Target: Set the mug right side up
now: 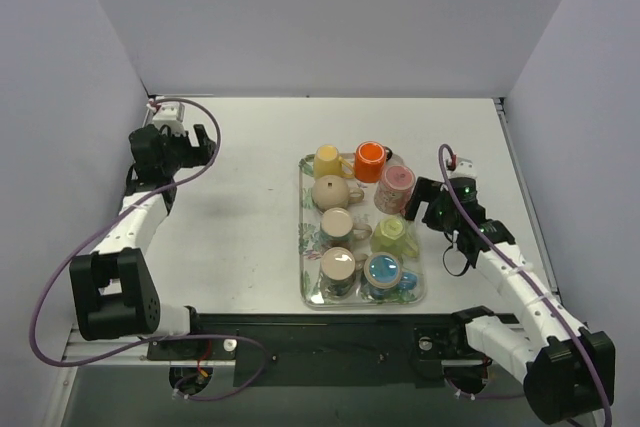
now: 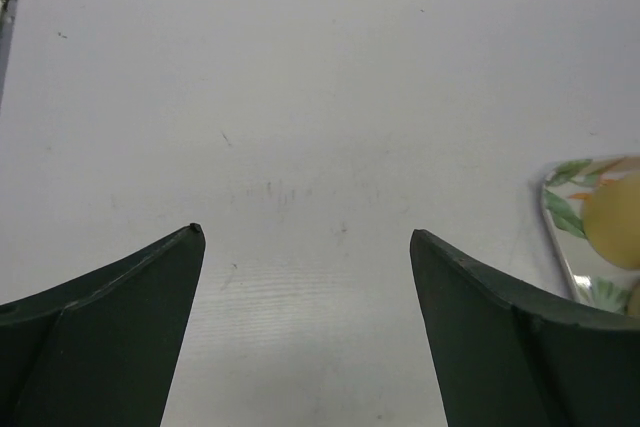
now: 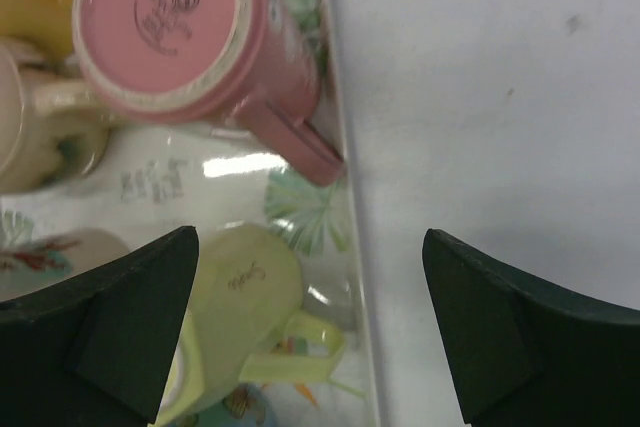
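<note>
A pink mug (image 1: 397,187) stands upside down on the flowered tray (image 1: 304,247), at its right side; in the right wrist view its base (image 3: 165,32) faces up and its handle (image 3: 295,137) points to the tray rim. A light green mug (image 1: 393,235) lies tipped, base showing, just nearer (image 3: 235,307). My right gripper (image 1: 415,204) is open and empty beside the tray's right rim, over the green mug's handle and the rim (image 3: 310,237). My left gripper (image 1: 207,144) is open and empty over bare table at the far left (image 2: 305,231).
The tray also holds an orange mug (image 1: 371,160), a yellow mug (image 1: 327,160), a beige pot (image 1: 332,190) and several upside-down mugs nearer me. The tray's corner shows in the left wrist view (image 2: 590,237). White walls enclose the table.
</note>
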`<action>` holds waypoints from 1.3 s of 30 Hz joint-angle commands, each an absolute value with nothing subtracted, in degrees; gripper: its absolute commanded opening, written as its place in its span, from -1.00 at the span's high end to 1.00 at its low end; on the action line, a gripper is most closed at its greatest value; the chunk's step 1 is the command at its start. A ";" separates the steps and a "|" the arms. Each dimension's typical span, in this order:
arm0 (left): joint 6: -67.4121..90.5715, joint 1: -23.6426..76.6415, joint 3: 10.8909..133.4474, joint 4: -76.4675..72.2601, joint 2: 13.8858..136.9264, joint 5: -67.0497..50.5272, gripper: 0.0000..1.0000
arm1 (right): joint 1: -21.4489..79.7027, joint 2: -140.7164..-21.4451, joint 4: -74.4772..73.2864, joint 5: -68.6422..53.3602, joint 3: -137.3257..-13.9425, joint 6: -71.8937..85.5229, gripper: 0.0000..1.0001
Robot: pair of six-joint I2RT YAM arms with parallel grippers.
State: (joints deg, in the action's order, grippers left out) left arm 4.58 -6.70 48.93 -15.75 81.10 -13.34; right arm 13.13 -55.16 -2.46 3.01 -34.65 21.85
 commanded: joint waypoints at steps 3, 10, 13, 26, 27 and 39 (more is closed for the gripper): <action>1.23 -6.59 56.33 10.72 78.40 -23.12 -0.89 | 13.89 -49.59 -13.97 -7.40 -32.53 30.75 -0.77; 2.81 -6.59 55.37 10.02 77.87 -21.53 -0.84 | 13.45 -45.53 -18.02 1.50 -31.82 54.61 -0.78; 3.34 -6.59 55.55 10.19 77.78 -22.06 -0.80 | 13.71 -44.74 -16.01 0.44 -29.19 67.27 -0.81; 3.16 -6.50 55.99 11.08 78.48 -23.11 -0.73 | 13.71 -35.33 -8.91 -4.21 -14.25 101.40 -0.66; 3.08 -6.50 55.99 11.16 78.49 -23.38 -0.72 | 13.80 -36.12 -7.22 -4.57 -13.11 102.56 -0.63; 2.46 -6.59 56.25 11.60 78.92 -22.24 -0.66 | 16.43 -46.06 1.40 -4.83 -12.92 103.36 -0.11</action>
